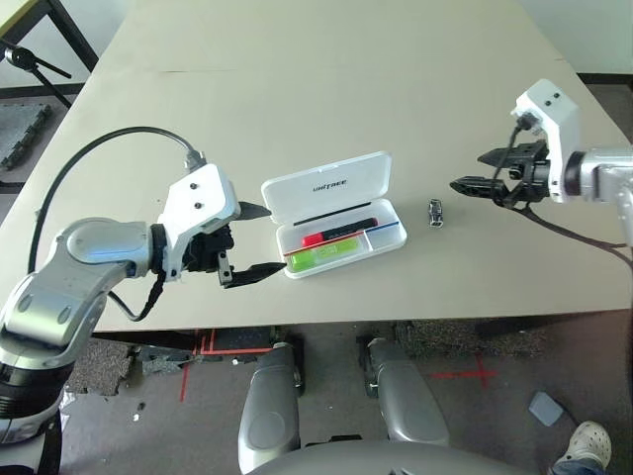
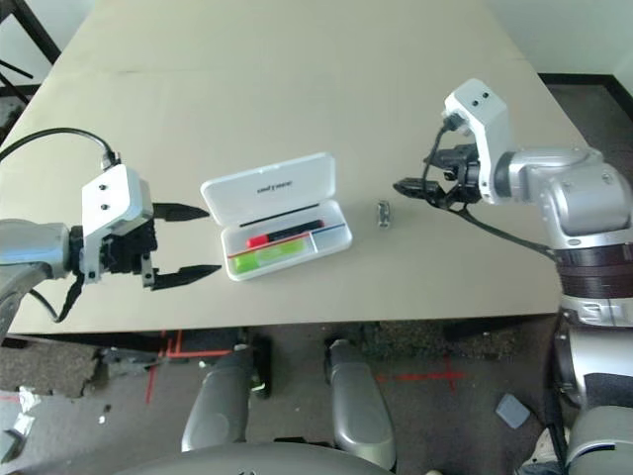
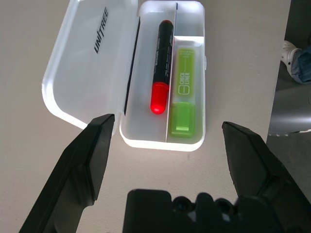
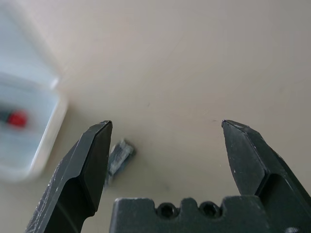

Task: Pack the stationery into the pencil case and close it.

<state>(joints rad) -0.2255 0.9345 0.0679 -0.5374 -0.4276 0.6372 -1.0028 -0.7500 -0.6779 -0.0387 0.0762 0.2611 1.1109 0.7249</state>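
pencil case open, marker and highlighter inside; clip outside; our left gripper and right gripper gape wide, empty.

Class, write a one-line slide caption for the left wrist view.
Open left gripper faces the open pencil case holding the red-and-black marker and green highlighter.

Glossy white hard-plastic pencil case, smooth matt beige table, shiny red-and-black plastic marker, matt lime-green plastic highlighter, small dark metallic clip, matt black gripper fingers
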